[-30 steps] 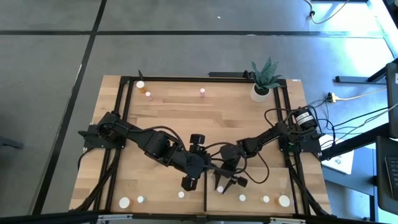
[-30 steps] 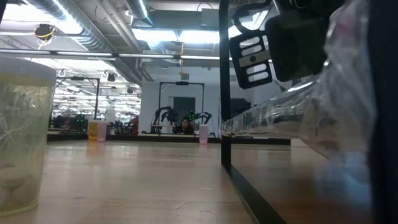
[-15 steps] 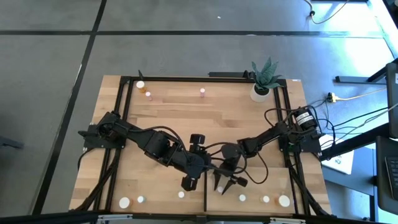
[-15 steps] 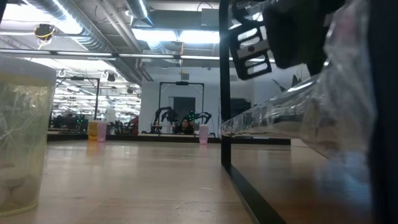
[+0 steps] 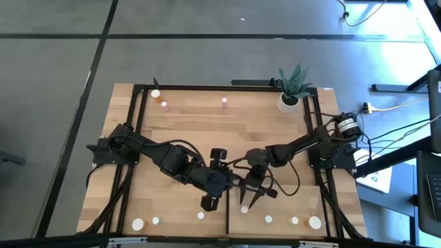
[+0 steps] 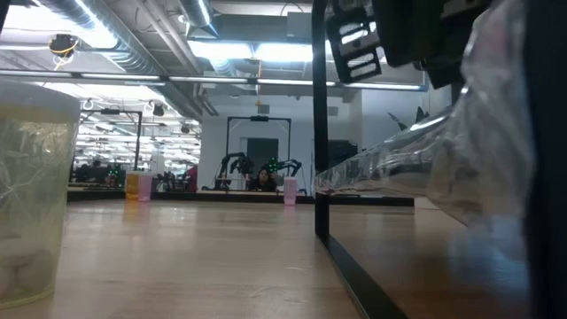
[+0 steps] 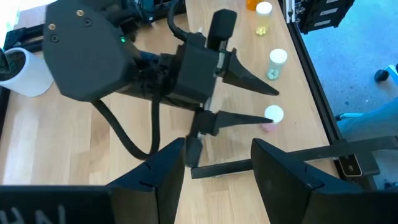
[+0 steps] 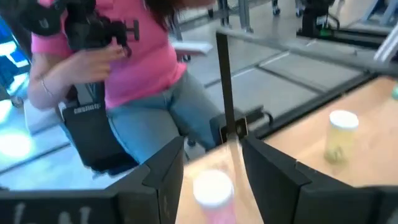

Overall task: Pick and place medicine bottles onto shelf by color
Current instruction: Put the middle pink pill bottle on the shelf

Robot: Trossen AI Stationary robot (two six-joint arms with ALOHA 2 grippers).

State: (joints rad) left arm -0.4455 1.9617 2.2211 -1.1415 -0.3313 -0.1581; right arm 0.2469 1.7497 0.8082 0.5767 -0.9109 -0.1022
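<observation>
— What do you have on the desk [image 5: 207, 131] right now?

— The biggest thing on it is the shelf [image 5: 306, 207], lying at the near right corner, with its dark upright edge toward the middle. Both arms reach in toward that edge.

— Where is the left one?

— The left gripper [image 5: 209, 204] hangs just on the desk side of the dark edge. I see its fingers [image 7: 155, 177] parted with nothing between them.

— And the right?

— The right gripper [image 5: 246, 204] points nearly level over the shelf, just beside that edge. Its fingers [image 8: 165, 168] stand apart, and a pink bottle [image 8: 213, 190] with a white cap sits between their tips. I see a gap on each side of it, so I read it as not clamped. It stands on the shelf.

— The other medicine bottles?

— A large white one [image 5: 138, 224] and two small ones [image 5: 200, 215] stand along the near edge left of the shelf. Three more [image 5: 294, 220] line the shelf's near edge. At the far side stand an orange one [image 5: 164, 105] and two pink ones [image 5: 224, 102].
</observation>
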